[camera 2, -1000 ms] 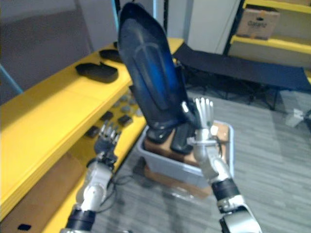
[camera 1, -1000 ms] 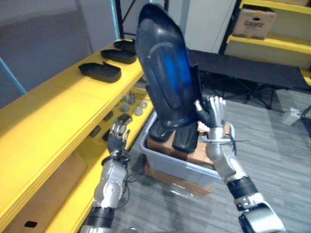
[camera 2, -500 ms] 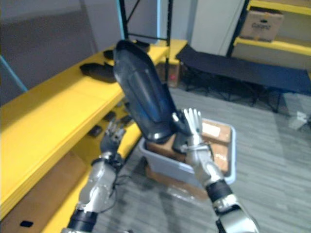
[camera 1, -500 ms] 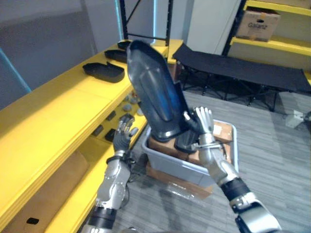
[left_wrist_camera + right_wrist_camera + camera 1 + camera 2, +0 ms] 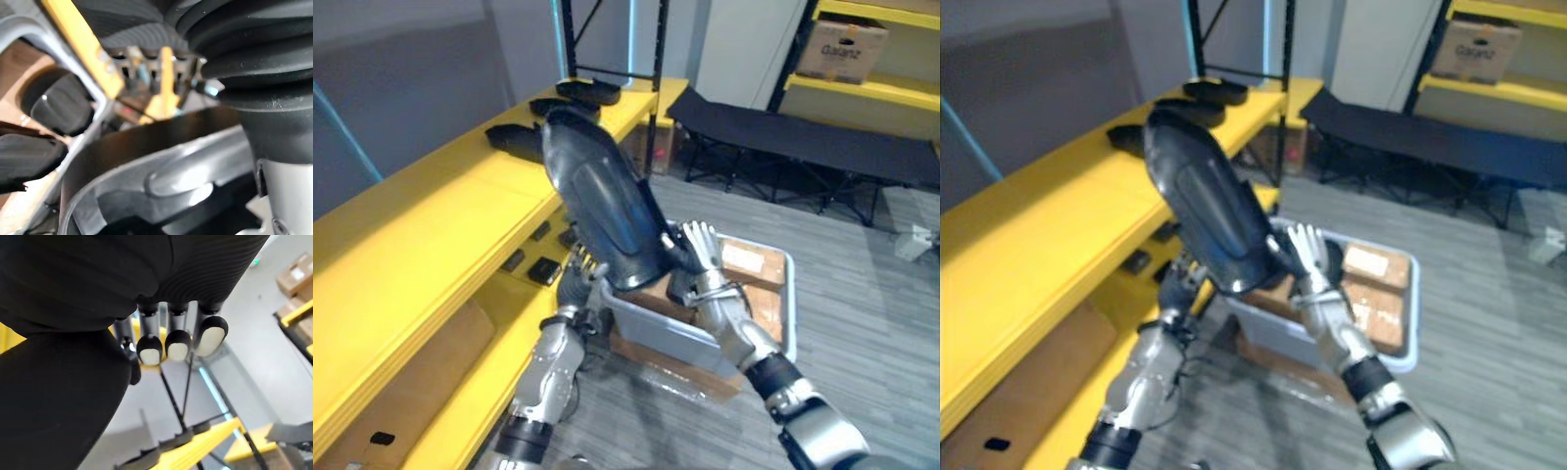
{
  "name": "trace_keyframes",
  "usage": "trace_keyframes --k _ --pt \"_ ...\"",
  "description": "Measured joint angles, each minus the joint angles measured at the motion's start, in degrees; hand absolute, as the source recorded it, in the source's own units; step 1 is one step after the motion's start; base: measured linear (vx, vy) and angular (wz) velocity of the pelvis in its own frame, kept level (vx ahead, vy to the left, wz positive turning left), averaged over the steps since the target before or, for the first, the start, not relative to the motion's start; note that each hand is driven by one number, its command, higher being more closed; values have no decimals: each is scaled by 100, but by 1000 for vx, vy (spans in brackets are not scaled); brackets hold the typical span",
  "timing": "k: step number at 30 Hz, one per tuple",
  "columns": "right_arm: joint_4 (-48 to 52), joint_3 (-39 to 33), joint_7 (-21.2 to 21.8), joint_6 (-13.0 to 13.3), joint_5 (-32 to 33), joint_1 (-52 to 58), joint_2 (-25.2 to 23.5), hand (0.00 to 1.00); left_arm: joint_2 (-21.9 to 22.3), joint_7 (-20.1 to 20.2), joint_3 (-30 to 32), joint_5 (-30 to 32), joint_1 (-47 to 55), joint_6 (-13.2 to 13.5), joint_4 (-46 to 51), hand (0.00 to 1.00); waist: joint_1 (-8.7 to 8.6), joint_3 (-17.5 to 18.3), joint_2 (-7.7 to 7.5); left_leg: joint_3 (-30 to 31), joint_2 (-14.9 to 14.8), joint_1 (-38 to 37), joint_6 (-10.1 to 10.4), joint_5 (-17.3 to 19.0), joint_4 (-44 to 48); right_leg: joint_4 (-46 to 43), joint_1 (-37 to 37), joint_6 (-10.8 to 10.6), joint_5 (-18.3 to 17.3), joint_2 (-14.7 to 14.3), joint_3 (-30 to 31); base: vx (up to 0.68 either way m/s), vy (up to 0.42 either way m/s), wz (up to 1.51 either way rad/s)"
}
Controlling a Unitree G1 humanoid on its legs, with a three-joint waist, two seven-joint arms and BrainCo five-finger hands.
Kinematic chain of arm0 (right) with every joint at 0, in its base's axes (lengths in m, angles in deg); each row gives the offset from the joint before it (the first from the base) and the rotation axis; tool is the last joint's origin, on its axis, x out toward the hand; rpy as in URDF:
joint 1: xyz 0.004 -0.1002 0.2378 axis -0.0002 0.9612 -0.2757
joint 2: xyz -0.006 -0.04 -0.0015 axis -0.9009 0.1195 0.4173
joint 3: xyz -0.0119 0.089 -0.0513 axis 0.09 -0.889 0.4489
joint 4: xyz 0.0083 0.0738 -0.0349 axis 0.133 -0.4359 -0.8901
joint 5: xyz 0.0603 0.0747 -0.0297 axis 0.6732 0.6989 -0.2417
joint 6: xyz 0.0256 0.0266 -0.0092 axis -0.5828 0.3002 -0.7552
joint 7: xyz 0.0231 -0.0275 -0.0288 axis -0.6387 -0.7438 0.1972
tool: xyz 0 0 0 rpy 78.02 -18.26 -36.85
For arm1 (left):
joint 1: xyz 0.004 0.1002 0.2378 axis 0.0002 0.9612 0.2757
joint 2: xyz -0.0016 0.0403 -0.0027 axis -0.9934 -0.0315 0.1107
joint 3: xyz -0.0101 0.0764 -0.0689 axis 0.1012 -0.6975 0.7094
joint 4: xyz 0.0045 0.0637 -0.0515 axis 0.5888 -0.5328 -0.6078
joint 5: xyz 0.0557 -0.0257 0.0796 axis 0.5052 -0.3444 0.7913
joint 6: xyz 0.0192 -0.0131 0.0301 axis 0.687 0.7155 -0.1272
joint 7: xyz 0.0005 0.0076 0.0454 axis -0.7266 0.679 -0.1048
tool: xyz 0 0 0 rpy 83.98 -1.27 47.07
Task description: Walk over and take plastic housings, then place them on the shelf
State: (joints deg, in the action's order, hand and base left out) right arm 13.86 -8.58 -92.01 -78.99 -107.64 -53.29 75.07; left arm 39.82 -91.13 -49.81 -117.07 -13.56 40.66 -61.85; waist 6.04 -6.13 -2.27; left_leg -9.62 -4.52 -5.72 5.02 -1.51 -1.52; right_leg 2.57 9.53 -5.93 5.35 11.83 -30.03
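Observation:
A large dark plastic housing (image 5: 602,211) is held up, leaning left over the edge of the yellow shelf (image 5: 431,225). My right hand (image 5: 702,253) grips its lower end, fingers (image 5: 177,343) straight up and the thumb pinching the rim. My left hand (image 5: 579,286) reaches up beneath that same lower end with straight fingers, close to or touching it; the left wrist view has the housing's (image 5: 161,166) underside right in front. Further dark housings (image 5: 519,139) lie on the shelf top at the back.
A grey bin (image 5: 675,333) on a cardboard box sits on the floor below my hands, with more dark housings (image 5: 683,286) in it. Small dark parts (image 5: 546,269) lie on the lower shelf. A black cot (image 5: 803,147) and another yellow rack with a carton (image 5: 842,44) stand behind.
The housing has come down and tilted further left toward the shelf. My left hand has moved from beside the bin to the housing's lower end. The camera has shifted as well.

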Motion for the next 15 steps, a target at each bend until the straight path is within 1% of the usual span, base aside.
trace_keyframes --k 3,4,5,8,11,13,15 --pt "10 71 0 200 -28 1 -62 100 -15 136 -1 -85 0 -120 -9 0 -9 -2 -2 -8 -5 8 1 1 1 0 -13 -2 -14 -2 7 0 0 0" --pt "16 101 0 232 -59 1 -73 100 -17 150 -1 -103 0 -125 -13 0 -12 -2 -3 -14 -8 10 1 1 1 0 -19 -2 -15 -4 12 9 12 -4" --pt "35 154 9 326 -83 7 -88 100 -17 155 0 -106 0 -126 -15 0 -19 -3 -3 -24 -13 22 2 2 1 0 -37 -2 -15 -8 22 0 0 0" --pt "56 148 46 414 -106 55 -71 100 -101 146 7 -107 1 -122 -82 0 -33 -4 -6 -27 -22 56 3 1 6 0 -73 -2 -14 -17 25 0 0 0" --pt "186 107 57 484 -101 281 -64 100 -152 96 16 -104 1 -121 -94 0 -41 -5 -7 -39 -31 59 4 2 4 0 -83 -2 -13 -28 33 0 0 0" --pt "287 83 56 573 -100 428 -58 100 -179 6 25 -101 2 -111 -133 0 -48 -5 -9 -50 -39 58 9 6 2 3 -91 -2 -12 -36 45 11 6 -2" --pt "305 64 64 599 -101 511 -37 100 -177 -119 29 -93 3 -55 -142 0 -52 -8 -14 -70 -54 50 22 14 1 9 -95 -1 -12 -53 66 15 10 -6"
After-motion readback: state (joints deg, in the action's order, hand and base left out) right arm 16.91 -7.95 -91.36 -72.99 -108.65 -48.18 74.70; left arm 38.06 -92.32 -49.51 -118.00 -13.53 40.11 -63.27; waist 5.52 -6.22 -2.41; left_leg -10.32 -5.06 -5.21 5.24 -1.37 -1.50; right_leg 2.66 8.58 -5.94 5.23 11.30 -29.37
